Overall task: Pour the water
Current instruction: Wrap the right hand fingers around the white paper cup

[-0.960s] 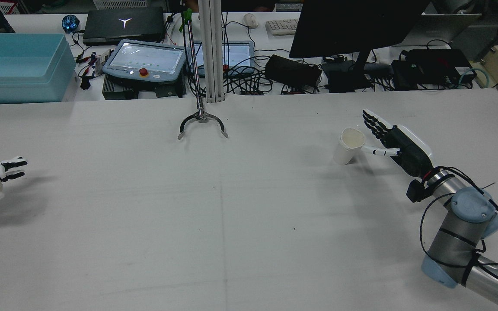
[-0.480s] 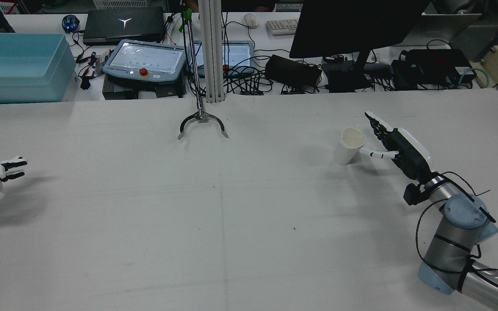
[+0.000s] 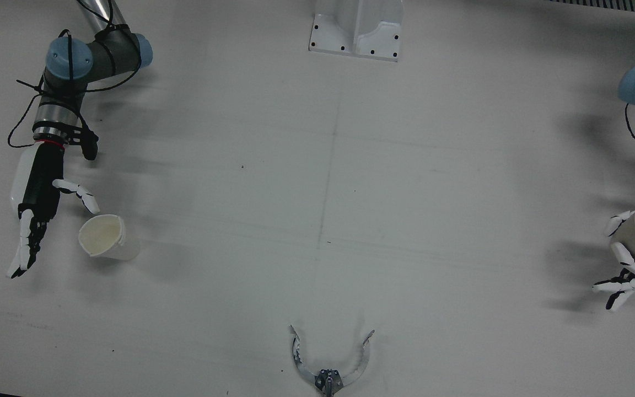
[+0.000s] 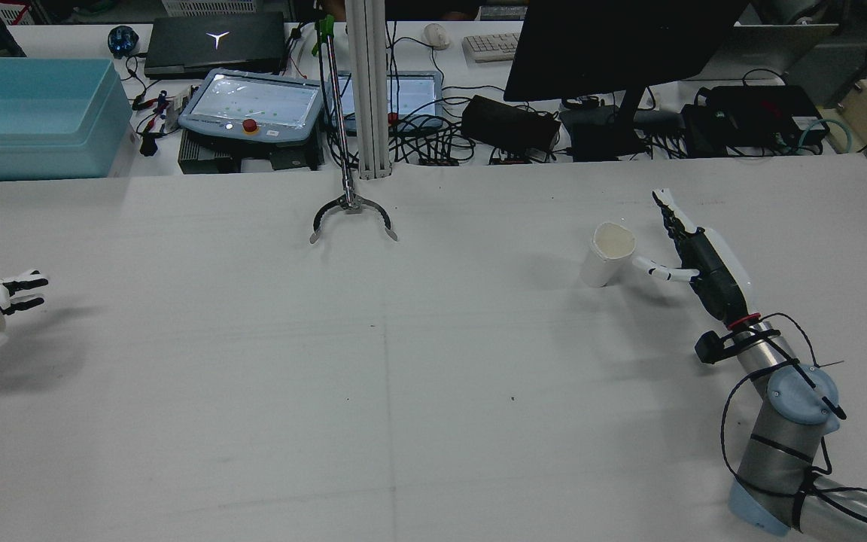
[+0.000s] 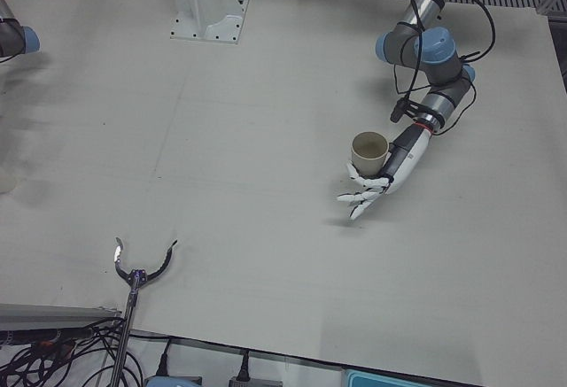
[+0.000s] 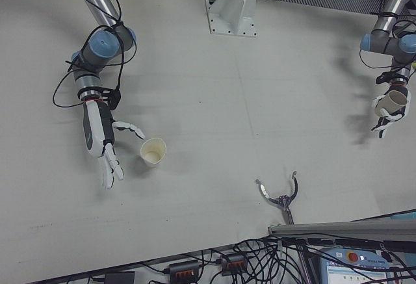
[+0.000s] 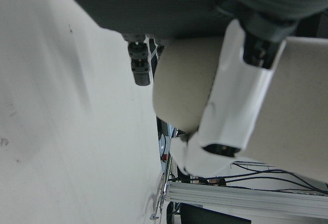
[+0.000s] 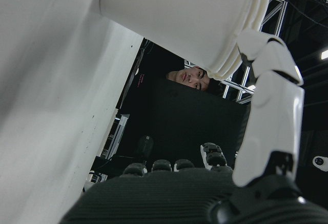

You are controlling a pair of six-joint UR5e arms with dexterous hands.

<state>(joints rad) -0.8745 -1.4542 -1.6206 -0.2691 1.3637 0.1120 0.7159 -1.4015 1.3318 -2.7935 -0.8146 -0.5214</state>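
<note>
A white cloth-covered table (image 4: 403,361) fills the station, with the two arms at opposite sides. The right arm (image 4: 780,444) reaches forward low over the table, and its right hand (image 4: 693,252) is held flat and open, fingers stretched out straight and one side digit pointing toward the white paper cup (image 4: 608,254). That cup stands upright on the table just beside the hand; from the wrist camera the digit's tip looks close against the rim (touching or not, I cannot tell). Well apart, at the table's other side, the left hand (image 5: 376,183) grips a beige cup (image 5: 369,151), fingers curled under and around its wall, the cup held upright above the table with its mouth up. A reacher-grabber tool's claw (image 4: 352,214) lies open on the far middle of the table, away from both cups.
</note>
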